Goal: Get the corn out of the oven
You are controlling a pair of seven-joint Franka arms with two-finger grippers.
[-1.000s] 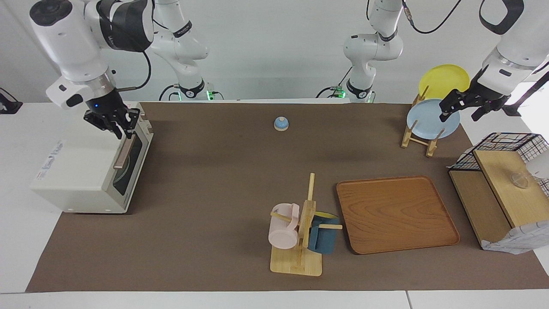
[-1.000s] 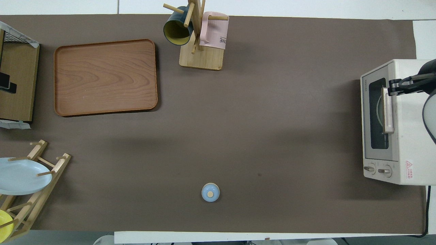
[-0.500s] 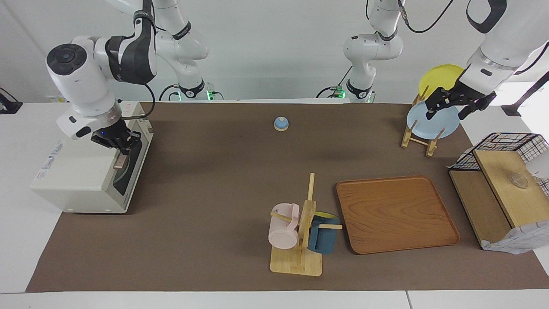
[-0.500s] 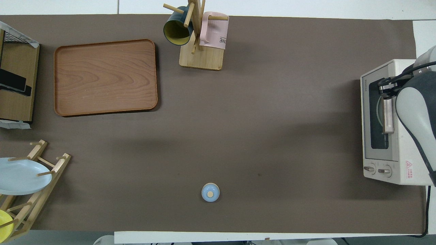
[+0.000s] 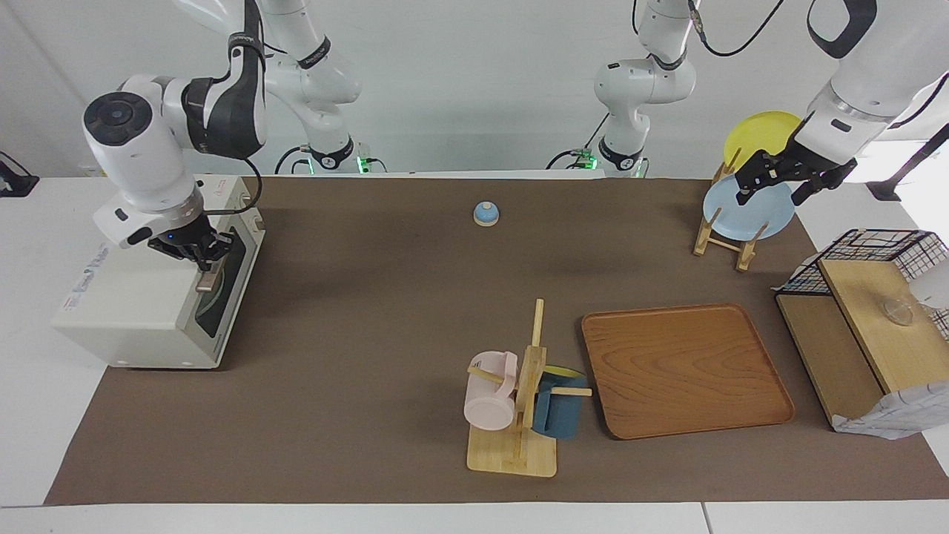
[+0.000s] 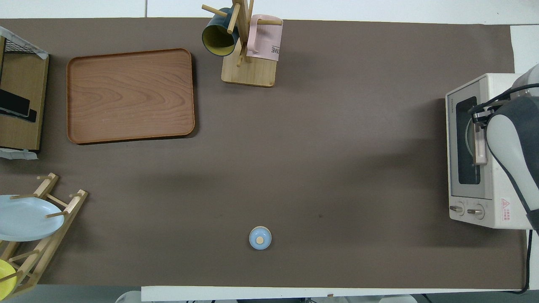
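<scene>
The cream-white oven (image 5: 133,297) stands at the right arm's end of the table with its dark glass door closed; it also shows in the overhead view (image 6: 501,176). A round plate edge shows through the glass. The corn is hidden. My right gripper (image 5: 202,256) is down at the farther end of the bronze bar handle (image 5: 209,280), and the arm covers part of the oven top in the overhead view (image 6: 478,115). My left gripper (image 5: 769,194) is open and empty, up in the air over the wire basket.
A plate rack holds a light blue plate (image 5: 741,215) and a yellow plate (image 5: 764,137). A wooden tray (image 5: 686,367), a mug tree (image 5: 523,400) with two mugs, a small blue bell (image 5: 485,213) and a black wire basket (image 5: 867,248) with wooden boards stand on the brown mat.
My right gripper has come down from above the oven's corner onto the door handle. My left gripper has moved slightly toward the plate rack.
</scene>
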